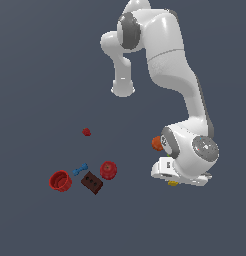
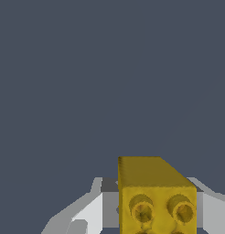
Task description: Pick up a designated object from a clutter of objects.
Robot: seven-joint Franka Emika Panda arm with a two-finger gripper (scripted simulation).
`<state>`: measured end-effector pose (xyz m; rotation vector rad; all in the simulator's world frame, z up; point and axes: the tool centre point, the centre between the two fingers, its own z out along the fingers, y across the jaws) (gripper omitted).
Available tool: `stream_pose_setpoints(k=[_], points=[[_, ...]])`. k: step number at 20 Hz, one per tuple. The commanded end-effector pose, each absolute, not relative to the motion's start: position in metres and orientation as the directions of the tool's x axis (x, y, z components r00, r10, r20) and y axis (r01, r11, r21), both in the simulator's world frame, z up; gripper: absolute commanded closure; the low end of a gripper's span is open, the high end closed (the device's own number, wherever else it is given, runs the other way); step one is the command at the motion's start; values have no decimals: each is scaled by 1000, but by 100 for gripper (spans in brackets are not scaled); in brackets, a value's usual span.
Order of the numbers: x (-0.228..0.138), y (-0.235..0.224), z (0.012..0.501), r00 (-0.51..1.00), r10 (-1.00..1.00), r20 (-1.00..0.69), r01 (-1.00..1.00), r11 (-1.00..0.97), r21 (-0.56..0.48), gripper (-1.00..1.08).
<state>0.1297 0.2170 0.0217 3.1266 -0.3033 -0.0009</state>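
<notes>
Filling the near edge of the wrist view, the small yellow studded plastic toy block (image 2: 157,201) sits between the white fingers (image 2: 89,212) of the claw (image 2: 153,215), studs toward the camera, long axis running away from it. Whether the pads actually press it I cannot tell. In the exterior view a sliver of yellow shows directly beneath the hand, well apart from the dark brown studded brick (image 1: 92,182).

A cup (image 1: 60,180) lies farthest toward the exterior view's left. Just to its right sit a dumbbell piece (image 1: 80,169) and, in front of that, a studded brick (image 1: 92,182); a ball (image 1: 108,170) lies right of both. A tiny piece (image 1: 86,132) sits apart, behind this group. Well to the right, another ball (image 1: 157,143) lies behind the end effector (image 1: 173,182), with the studded block (image 2: 156,201) between its fingers (image 2: 89,214).
</notes>
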Motion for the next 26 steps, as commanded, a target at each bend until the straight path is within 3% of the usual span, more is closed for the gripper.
stream_pose_setpoints(k=[1,13,26], points=[[130,217,22,981,-192,0,-192,-981,0,108],[125,189,50,981,-192,0,-192,-981,0,108],[111,87,149,981,-193,0,-193,-981,0,108]])
